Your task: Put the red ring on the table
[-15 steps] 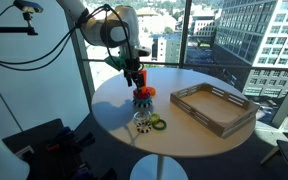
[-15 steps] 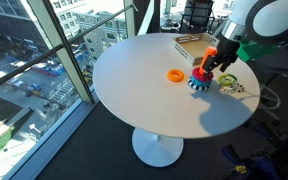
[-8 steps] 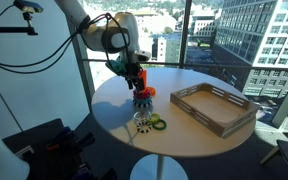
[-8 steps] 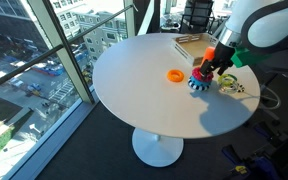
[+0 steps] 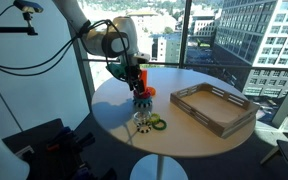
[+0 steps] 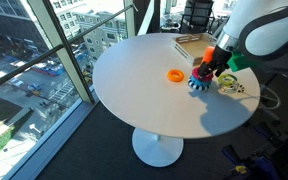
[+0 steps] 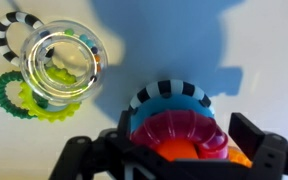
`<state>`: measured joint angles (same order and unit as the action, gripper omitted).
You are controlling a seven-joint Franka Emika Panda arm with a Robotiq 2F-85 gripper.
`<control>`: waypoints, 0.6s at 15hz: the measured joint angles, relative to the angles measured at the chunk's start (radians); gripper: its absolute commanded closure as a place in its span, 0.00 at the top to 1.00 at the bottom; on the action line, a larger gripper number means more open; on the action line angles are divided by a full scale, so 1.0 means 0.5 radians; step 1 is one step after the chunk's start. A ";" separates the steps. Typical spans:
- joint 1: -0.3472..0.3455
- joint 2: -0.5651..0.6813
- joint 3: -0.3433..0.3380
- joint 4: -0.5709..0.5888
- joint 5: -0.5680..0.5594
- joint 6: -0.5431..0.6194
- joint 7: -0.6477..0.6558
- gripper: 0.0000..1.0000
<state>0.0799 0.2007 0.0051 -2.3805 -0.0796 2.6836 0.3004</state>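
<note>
Over the stacker (image 7: 169, 97), your jaws stand spread either side of the red ring (image 7: 184, 133), gripping nothing; centre, close evenly, lift straight off

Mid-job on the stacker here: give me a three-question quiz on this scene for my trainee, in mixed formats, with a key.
1. True or false: the flat red-magenta plastic ring already lies on the round white table.
2. Which ring lies by itself on the table, apart from the toy ring stacker? A: orange plastic ring. B: blue ring. C: red-magenta ring.
3. Fill in: the Robotiq gripper hangs directly ____ the stacker.
Key: 1 false, it sits on the stacker; 2 A; 3 above.
</note>
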 measured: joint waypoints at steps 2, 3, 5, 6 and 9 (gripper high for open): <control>0.011 0.006 -0.019 -0.001 -0.017 0.028 0.037 1.00; 0.013 0.007 -0.026 -0.002 -0.017 0.039 0.047 1.00; 0.016 0.011 -0.034 -0.002 -0.017 0.063 0.058 1.00; 0.018 0.013 -0.038 -0.003 -0.018 0.075 0.061 1.00; 0.029 0.024 -0.053 -0.003 -0.028 0.108 0.072 0.74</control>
<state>0.0942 0.2127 -0.0214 -2.3822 -0.0936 2.7375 0.3364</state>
